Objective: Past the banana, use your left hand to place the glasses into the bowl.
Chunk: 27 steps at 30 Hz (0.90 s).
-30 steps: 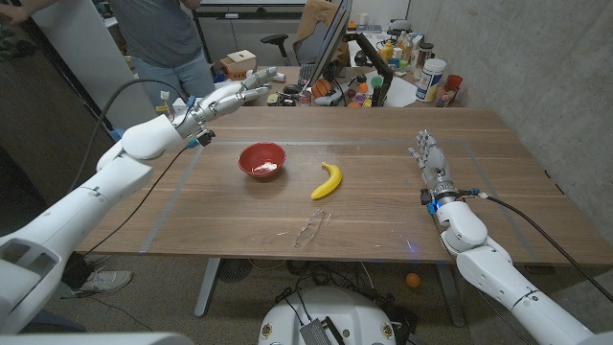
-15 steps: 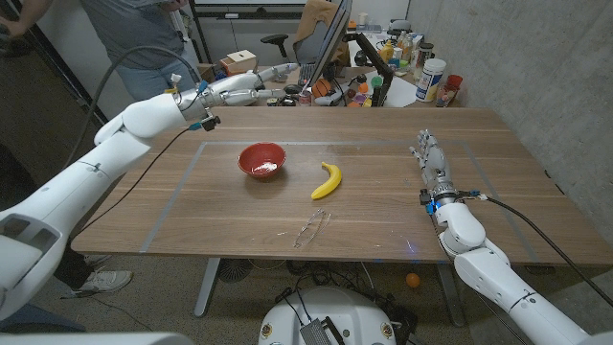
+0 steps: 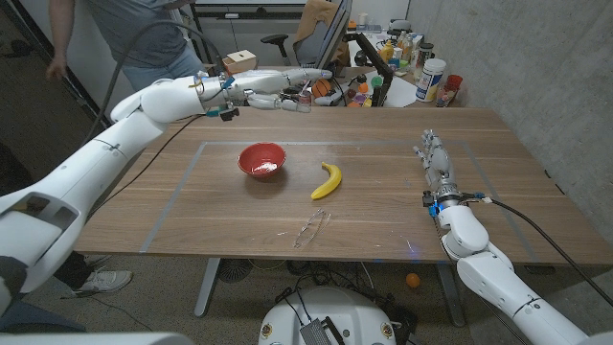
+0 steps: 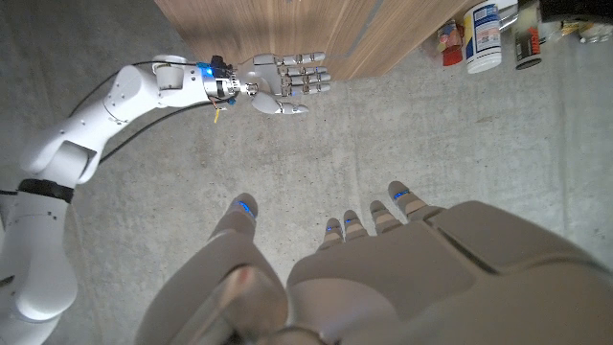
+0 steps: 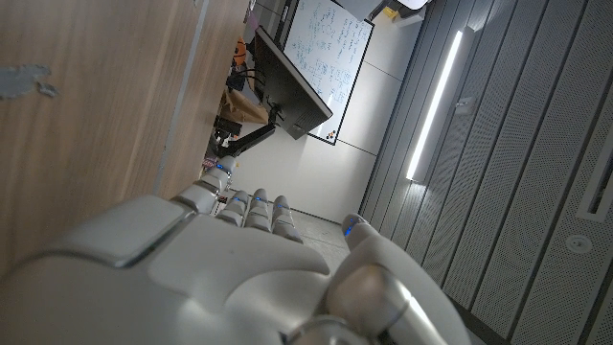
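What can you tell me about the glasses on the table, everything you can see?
The glasses look thin and clear-framed, hard to make out against the wood. They lie on the table near its front edge, in front of the banana and apart from it. Nothing touches them; neither hand is near.

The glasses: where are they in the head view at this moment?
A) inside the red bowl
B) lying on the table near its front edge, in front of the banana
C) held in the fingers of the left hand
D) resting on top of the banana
B: the glasses lie on the table near its front edge, in front of the banana, apart from the bowl and the raised left hand.
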Each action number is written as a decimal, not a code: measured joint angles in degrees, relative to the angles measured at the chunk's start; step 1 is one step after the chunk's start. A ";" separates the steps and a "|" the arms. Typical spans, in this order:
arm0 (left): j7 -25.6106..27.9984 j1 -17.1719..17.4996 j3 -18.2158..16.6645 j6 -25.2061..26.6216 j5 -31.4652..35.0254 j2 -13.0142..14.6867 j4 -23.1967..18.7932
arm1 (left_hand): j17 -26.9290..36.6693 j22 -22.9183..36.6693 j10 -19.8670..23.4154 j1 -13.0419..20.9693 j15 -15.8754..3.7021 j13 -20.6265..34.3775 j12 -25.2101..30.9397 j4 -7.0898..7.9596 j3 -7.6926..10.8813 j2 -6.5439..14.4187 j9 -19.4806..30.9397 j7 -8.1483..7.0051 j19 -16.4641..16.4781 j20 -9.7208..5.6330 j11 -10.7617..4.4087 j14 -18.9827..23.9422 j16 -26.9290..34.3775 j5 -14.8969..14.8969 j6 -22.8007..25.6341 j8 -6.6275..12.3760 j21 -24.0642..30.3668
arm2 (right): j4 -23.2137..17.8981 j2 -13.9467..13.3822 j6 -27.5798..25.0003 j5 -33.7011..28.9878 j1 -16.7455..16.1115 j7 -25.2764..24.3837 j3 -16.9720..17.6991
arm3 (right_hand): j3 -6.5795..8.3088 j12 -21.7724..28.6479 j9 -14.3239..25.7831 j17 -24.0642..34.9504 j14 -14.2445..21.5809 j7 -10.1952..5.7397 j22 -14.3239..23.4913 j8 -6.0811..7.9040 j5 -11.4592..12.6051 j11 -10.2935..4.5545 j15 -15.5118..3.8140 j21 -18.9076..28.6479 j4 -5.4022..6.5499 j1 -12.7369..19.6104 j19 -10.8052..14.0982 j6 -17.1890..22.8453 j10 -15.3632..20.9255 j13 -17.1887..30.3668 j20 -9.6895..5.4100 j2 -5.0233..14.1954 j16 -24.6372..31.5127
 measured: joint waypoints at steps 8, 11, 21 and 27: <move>-0.91 -2.56 1.56 -3.18 3.62 -1.90 -2.29 | 0.22 0.18 0.00 -0.48 0.00 0.27 -0.73 -0.08 -1.39 -1.62 0.27 0.06 -0.25 -0.13 0.00 0.00 0.00 0.73 0.03 -0.10 -1.18 | -0.03 0.05 1.14 -0.24 -0.78 -0.09 0.51 | 0.00 0.00 0.00 0.00 0.00 0.00 0.00 0.00 0.00 -0.11 0.00 0.00 0.00 0.00 0.00 0.00 0.11 0.00 0.00 0.00 0.00; -1.11 -3.29 1.62 -5.10 5.67 -2.85 -2.82 | 0.50 0.44 0.00 -2.38 0.00 0.27 -0.88 1.29 -2.91 -1.40 0.27 1.14 -0.77 0.08 0.00 0.00 0.00 2.00 0.12 -0.27 -2.20 | 0.20 0.21 1.50 -0.25 -1.02 -0.09 0.68 | 0.00 0.00 0.00 0.00 0.22 0.00 0.00 0.00 0.00 -0.11 -0.22 0.00 0.00 0.00 0.00 0.00 0.11 0.00 0.00 0.00 0.00; 0.08 -4.35 -1.23 -13.34 14.87 -6.08 -4.06 | 0.40 0.50 0.12 -4.09 0.01 0.53 -0.11 2.32 -6.89 -4.14 0.54 1.77 -0.76 0.08 0.12 0.01 0.58 5.03 0.10 0.60 -3.57 | 1.21 0.71 2.37 -0.25 -1.30 -0.04 1.06 | 0.00 0.00 0.00 0.00 0.21 0.00 0.00 0.00 0.00 -0.11 -0.21 0.00 0.00 0.00 0.00 0.00 0.10 0.00 0.00 0.00 0.00; 3.68 -4.79 -3.13 -20.21 22.60 -6.91 -5.20 | 0.10 0.11 0.11 0.93 0.01 0.53 1.34 -0.73 -8.77 -7.17 0.53 2.30 3.16 -0.02 -0.32 0.01 1.92 6.22 0.10 2.73 -2.43 | 2.22 1.13 2.56 -0.22 -0.68 0.23 1.08 | -0.13 0.00 0.00 0.00 0.21 0.00 0.00 0.00 0.00 -0.11 -0.21 0.00 -0.13 0.00 0.00 0.00 0.10 0.00 0.00 0.00 0.00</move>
